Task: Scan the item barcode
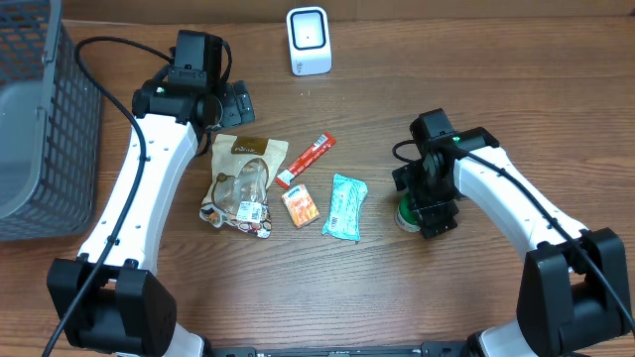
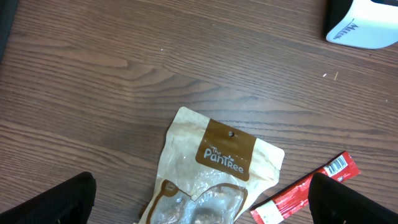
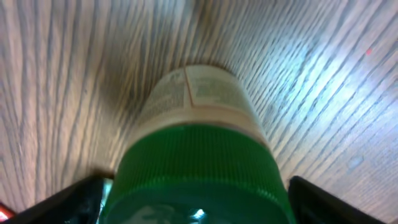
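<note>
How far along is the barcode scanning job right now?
Nothing looks scanned yet: the scanner stands alone at the table's far edge. In hand: the right gripper straddles the green-capped bottle, jaws open. Remaining: close, lift it, and show its barcode to the scanner.

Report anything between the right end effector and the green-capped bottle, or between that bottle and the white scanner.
Nothing visible. The right end effector straddles the green cap of the bottle, and only bare table lies between the bottle and the scanner; the teal packet sits left of that line.
</note>
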Robot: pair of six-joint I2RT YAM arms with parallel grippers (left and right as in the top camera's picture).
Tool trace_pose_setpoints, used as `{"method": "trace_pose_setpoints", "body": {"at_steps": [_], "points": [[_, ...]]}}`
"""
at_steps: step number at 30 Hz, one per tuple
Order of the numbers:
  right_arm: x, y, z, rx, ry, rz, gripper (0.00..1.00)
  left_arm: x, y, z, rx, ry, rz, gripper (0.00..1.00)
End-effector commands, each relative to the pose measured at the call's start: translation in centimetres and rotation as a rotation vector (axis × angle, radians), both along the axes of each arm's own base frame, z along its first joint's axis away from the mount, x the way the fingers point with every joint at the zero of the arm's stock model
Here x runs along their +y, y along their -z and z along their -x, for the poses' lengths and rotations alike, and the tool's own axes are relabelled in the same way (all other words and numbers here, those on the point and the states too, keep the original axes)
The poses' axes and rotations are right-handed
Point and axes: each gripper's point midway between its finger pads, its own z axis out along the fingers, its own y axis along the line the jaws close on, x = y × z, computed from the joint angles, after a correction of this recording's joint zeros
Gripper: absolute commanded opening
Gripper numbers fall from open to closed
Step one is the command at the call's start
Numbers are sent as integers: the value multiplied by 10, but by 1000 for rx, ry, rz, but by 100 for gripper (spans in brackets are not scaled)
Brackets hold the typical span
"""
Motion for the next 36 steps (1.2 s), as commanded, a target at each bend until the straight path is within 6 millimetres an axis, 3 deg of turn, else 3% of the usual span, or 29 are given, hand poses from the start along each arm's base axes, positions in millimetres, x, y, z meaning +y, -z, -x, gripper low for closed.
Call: {"method": "trace_pose_setpoints", "body": {"at_steps": [1,9,14,18,25,33,36], "points": [[-15,-3,-4,-29,37,81,83,0,-6,-3,-17,-7,0,100],[-19,-3,-1,-21,14,101,76,0,-6,-3,-17,-7,0,100],[-27,-3,-2,-32,-32,145,65,0,-6,-3,-17,-6,0,100],[-35,-3,-5,-51,-99,193,65,0,-6,-3,-17,-7,0,100],[-57,-6,-13,-76,-302,324,61,0,-6,-3,-17,-6,0,100],[-53,-7,-27,-121,-577,321,59,0,-6,-3,-17,-7,0,100],[-52,-7,-32,-141,-677,322,52,0,-6,-3,-17,-7,0,100]]}}
